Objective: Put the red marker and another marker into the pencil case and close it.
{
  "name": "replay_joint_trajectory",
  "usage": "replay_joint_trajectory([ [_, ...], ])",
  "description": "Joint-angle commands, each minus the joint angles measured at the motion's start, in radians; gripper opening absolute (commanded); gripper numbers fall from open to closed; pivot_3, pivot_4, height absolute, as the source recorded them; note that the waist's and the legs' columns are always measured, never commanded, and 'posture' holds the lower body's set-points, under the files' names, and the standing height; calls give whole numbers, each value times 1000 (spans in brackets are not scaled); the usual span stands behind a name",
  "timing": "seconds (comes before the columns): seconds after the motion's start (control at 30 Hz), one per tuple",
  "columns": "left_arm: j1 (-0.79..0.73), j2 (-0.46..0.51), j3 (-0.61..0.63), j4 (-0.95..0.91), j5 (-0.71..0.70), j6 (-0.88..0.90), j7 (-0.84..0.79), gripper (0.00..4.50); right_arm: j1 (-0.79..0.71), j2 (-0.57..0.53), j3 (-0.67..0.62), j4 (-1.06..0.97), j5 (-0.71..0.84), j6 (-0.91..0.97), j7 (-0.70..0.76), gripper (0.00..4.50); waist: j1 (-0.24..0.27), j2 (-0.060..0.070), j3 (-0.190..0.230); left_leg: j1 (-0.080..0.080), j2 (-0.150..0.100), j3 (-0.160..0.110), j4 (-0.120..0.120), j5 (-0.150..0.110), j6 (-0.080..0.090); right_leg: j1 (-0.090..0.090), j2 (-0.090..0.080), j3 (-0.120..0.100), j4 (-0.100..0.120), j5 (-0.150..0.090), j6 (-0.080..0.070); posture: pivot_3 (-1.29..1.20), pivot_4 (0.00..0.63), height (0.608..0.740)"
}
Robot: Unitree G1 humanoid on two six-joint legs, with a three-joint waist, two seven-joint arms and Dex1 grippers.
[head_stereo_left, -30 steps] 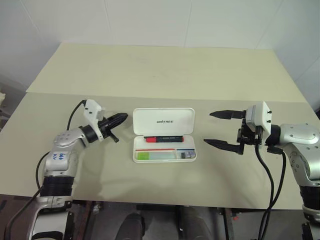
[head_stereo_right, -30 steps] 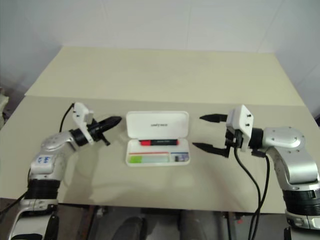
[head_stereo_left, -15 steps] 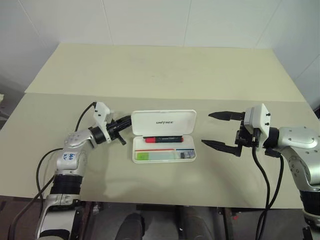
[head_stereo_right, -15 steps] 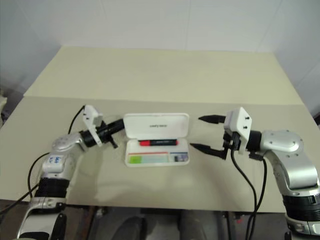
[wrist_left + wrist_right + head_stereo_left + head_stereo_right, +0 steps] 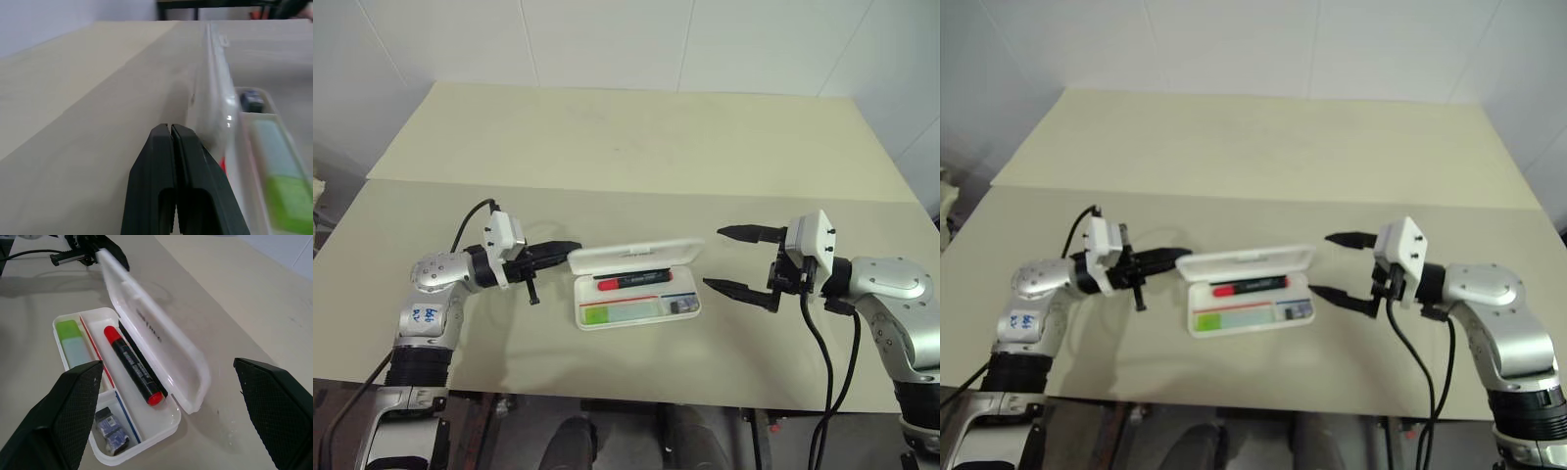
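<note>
Beige table (image 5: pixel 636 127) w/ white tiled wall behind; pencil case (image 5: pixel 637 285) sits mid-table, lid tipped partway over the tray. Inside: red marker (image 5: pixel 633 281) in the back slot, green-ended block (image 5: pixel 620 312) in the front slot w/ a small dark bit beside it. Left gripper (image 5: pixel 570 247) pinched shut, tip against the lid's left end; right gripper (image 5: pixel 726 260) spread wide just right of the case, holding nothing.

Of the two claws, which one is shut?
The left claw, its black fingers pressed together at the pencil case lid's end. The right claw stands wide open, apart from the case.
</note>
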Motion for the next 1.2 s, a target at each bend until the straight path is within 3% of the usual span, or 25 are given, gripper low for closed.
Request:
replay_joint_trajectory([
  [0.03, 23, 41, -42, -76, 4, -37, -85, 28, 9, -1, -11, -49, 19, 0, -13, 4500, -1, 0, 0, 0, 0, 0, 0, 0, 0, 0, 0, 0, 0, 0, 0, 0, 150, 740],
  [0.4, 59, 111, -147, -186, 42, 70, -116, 28, 35, 3, -12, -68, 26, 5, -27, 4500, -4, 0, 0, 1, 0, 0, 0, 0, 0, 0, 1, 0, 1, 0, 0, 0, 150, 740],
  [0.87, 42, 74, -226, -177, 154, 164, 25, 28, 150, -139, -47, -201, 180, 153, 97, 4500, -2, 0, 0, 1, 0, 0, 1, 0, 1, 0, 1, 0, 1, 0, 0, 0, 150, 740],
  [1.2, 8, 43, -298, -196, 171, 259, 45, 28, 135, -127, -37, -216, 192, 156, 59, 4500, 1, 0, 0, 1, 0, 0, 1, 0, 1, 1, 1, 0, 3, 0, 0, 0, 150, 740],
])
